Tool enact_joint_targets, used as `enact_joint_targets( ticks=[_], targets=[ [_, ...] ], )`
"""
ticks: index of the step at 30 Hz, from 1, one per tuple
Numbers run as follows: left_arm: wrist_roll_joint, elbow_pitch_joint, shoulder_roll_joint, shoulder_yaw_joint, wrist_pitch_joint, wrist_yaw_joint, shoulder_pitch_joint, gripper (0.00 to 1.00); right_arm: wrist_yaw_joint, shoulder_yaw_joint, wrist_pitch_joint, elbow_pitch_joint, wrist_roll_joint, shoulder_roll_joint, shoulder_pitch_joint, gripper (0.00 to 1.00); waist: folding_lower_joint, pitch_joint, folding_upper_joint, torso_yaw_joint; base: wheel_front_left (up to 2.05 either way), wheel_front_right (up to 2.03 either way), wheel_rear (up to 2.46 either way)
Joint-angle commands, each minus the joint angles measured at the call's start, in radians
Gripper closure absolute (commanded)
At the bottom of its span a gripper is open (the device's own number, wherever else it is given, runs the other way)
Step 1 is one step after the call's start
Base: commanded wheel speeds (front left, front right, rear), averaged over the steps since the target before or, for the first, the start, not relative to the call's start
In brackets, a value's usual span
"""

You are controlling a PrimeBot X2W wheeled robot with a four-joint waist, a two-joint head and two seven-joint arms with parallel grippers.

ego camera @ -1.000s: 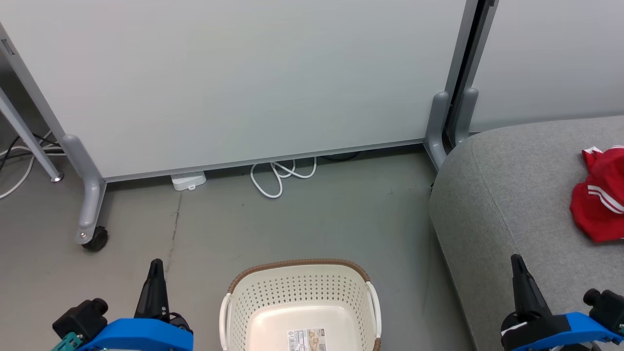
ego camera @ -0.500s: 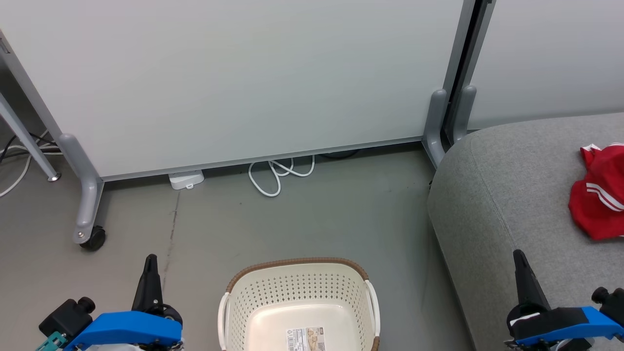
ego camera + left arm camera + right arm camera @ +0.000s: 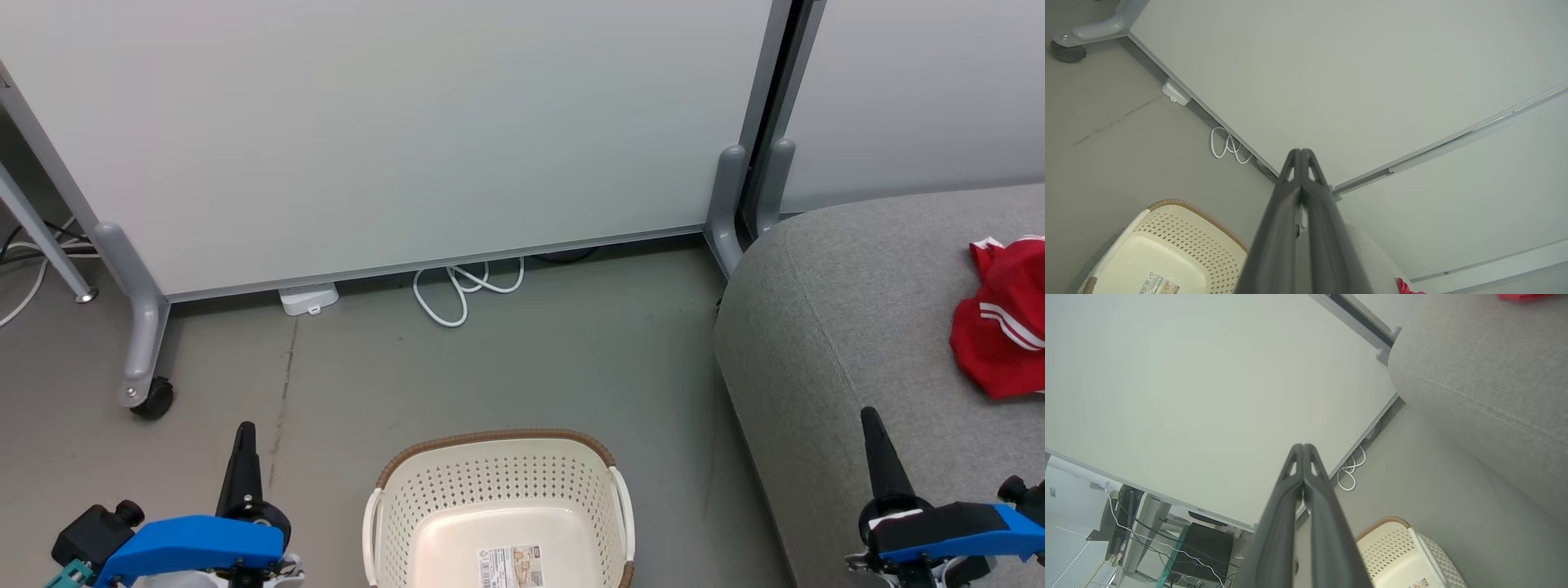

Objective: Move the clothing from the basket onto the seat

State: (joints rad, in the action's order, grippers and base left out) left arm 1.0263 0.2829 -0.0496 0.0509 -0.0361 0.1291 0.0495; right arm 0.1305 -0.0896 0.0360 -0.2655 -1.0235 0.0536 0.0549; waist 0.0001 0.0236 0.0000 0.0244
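Found left gripper (image 3: 244,429) and right gripper (image 3: 869,415) both pinched closed, holding and touching nothing. Saw clothing (image 3: 1000,331) lying on seat (image 3: 849,327), well right of basket (image 3: 498,482) on floor (image 3: 531,367) between grippers.

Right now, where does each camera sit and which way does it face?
Head view: on the head, facing forward and down at basket, seat and clothing; left claw and right claw at the bottom corners.
Left wrist view: on that wrist, looking along the shut left claw at the panel.
Right wrist view: on that wrist, along the shut right claw at the panel.
Shared: all three show the basket and white cable.
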Motion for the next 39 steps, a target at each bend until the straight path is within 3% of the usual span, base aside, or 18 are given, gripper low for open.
enact_joint_targets(
  ticks=[1,39],
  targets=[
    [0.03,-0.015,-0.001,0.007,0.009,0.001,0.032,1.0,0.0,-0.004,-0.009,0.014,-0.032,0.0,0.024,1.0,-0.0001,-0.001,0.0,-0.001,0.0,0.0,0.0],
    [0.379,-0.031,-0.001,0.045,0.098,0.002,0.053,1.0,0.0,-0.018,-0.098,0.019,-0.382,-0.002,0.049,1.0,-0.0001,-0.015,0.0,-0.014,0.0,0.0,0.0]
  ],
)
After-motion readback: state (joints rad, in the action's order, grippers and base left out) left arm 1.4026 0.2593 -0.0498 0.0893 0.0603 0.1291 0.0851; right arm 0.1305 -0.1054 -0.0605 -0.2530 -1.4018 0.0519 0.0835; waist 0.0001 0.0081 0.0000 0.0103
